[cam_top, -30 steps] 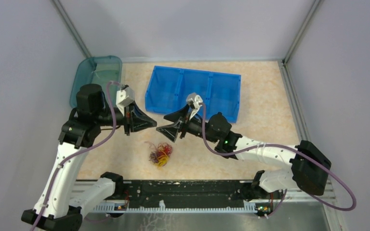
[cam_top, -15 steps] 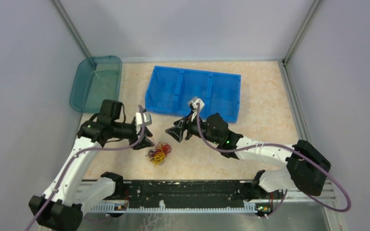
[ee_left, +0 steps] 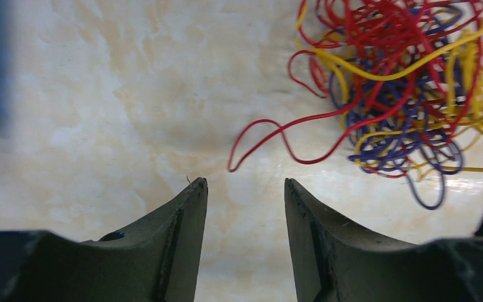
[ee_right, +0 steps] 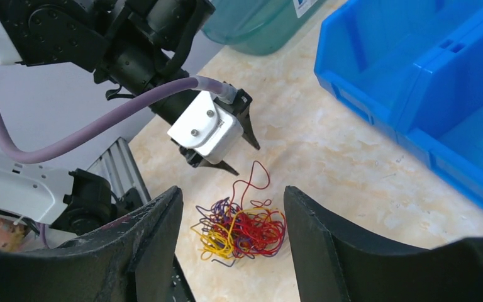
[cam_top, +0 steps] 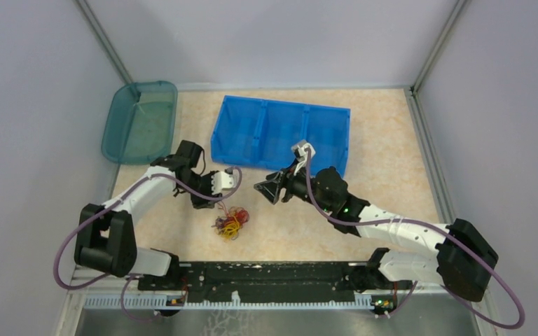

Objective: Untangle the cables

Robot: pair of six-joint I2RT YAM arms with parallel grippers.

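**Take the stray red end first**

Find the cables (cam_top: 232, 222) bunched in one knot of red, yellow and dark purple on the bench (cam_top: 385, 168). Look at the lower middle of the top view, below the blue bin (cam_top: 280, 133) and well apart from the teal tub (cam_top: 140, 119). Note the left gripper (ee_left: 244, 189) low over the bench, just to the upper left of the knot in the top view. See its jaws apart with nothing between them, aimed at a loose red loop (ee_left: 258, 135) trailing out of the tangle. Note the right gripper (ee_right: 229, 201) likewise parted and empty, held higher at the upper right of the knot and looking across toward it.

Judged as the approach before a first pull. To do it well:

- Go for the red loop alone, not the mass.
- Come down until the jaws bracket that one strand.
- Close fully, to guard against slipping on so thin a wire.
- Draw away slowly toward the left of the top view.
- Bring the right gripper down to pin the bulk; otherwise expect the whole knot to slide along.
- Watch for yellow and purple strands riding with the red.

See the left arm (cam_top: 150, 192) rising from the lower left, elbow well below the tub, forearm doubling back toward the knot. See the right arm (cam_top: 392, 227) stretched diagonally from the lower right, wrist nearly level.
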